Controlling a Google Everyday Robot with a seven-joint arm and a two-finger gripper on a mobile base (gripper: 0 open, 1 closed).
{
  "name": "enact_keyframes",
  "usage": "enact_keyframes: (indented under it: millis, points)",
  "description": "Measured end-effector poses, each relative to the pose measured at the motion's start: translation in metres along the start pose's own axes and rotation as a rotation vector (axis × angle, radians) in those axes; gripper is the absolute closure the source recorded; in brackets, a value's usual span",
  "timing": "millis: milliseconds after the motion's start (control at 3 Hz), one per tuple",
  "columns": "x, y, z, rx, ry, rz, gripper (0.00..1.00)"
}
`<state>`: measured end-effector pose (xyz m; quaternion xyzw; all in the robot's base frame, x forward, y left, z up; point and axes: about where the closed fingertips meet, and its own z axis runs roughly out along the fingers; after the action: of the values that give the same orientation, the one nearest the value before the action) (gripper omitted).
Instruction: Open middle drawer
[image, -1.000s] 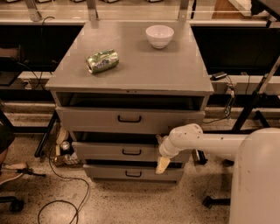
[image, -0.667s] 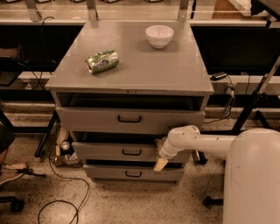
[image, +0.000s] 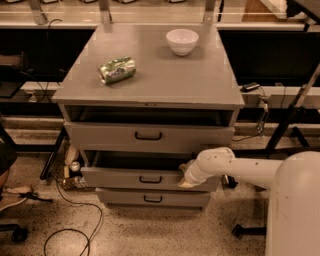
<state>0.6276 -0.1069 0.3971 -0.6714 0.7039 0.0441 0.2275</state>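
Note:
The middle drawer (image: 115, 178) is the second grey front of the cabinet, with a small black handle (image: 150, 179) at its centre. It stands pulled out a little, with a dark gap above its front. My gripper (image: 185, 178) is at the end of the white arm (image: 235, 167), at the right part of this drawer's front, by its top edge. The top drawer (image: 100, 136) is also slightly out. The lowest drawer (image: 120, 198) sits shut below.
A green can (image: 117, 69) lies on the cabinet top (image: 165, 80), and a white bowl (image: 182, 41) stands there too. Cables (image: 75, 225) trail on the floor at the left. Black stand legs (image: 285, 130) are at the right. My white body (image: 295, 210) fills the lower right.
The middle drawer's front has come out toward me, widening the dark gap above it. My gripper has stayed at its right part, moving with it.

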Motion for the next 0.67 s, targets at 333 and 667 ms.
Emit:
enact_keyframes:
  millis: [333, 667]
  points:
    - [-0.001, -0.0006, -0.0024, 0.0, 0.0, 0.0, 0.89]
    - [-0.001, -0.0004, -0.0024, 0.0, 0.0, 0.0, 1.0]
